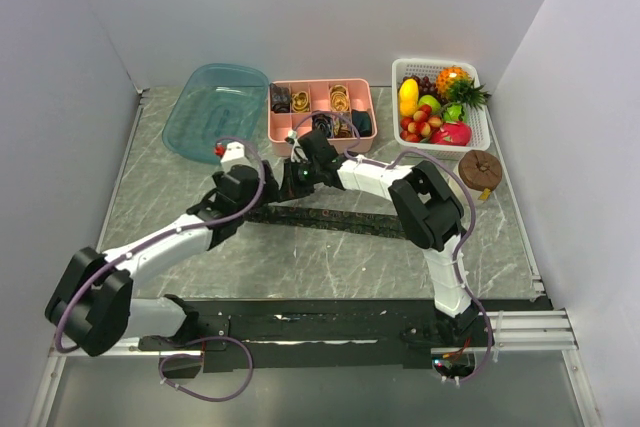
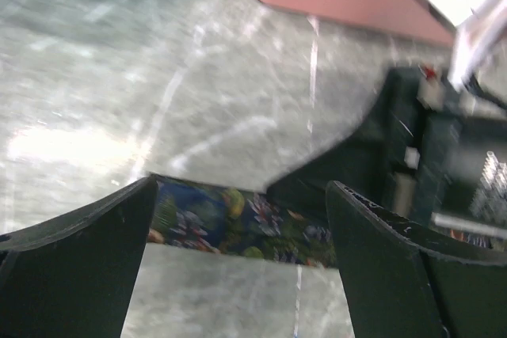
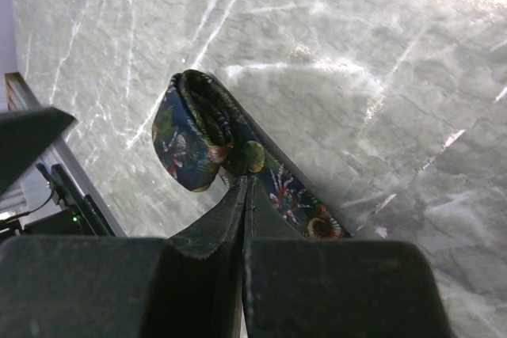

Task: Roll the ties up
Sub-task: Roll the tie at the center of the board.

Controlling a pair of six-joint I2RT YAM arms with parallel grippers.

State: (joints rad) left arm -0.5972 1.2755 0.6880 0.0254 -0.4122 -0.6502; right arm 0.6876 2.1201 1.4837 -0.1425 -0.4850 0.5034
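A long dark tie with a multicoloured floral print lies flat across the middle of the table. My right gripper is near its left end. In the right wrist view the gripper is shut, pinching the tie, whose end is folded over into a small loop. My left gripper is just left of it. In the left wrist view it is open, with the flat tie strip running between its fingers on the table. The right gripper's black body shows beyond.
A pink divided tray holding several rolled ties stands at the back middle. A teal tub is at the back left. A white basket of toy fruit is at the back right, with a brown round object in front of it.
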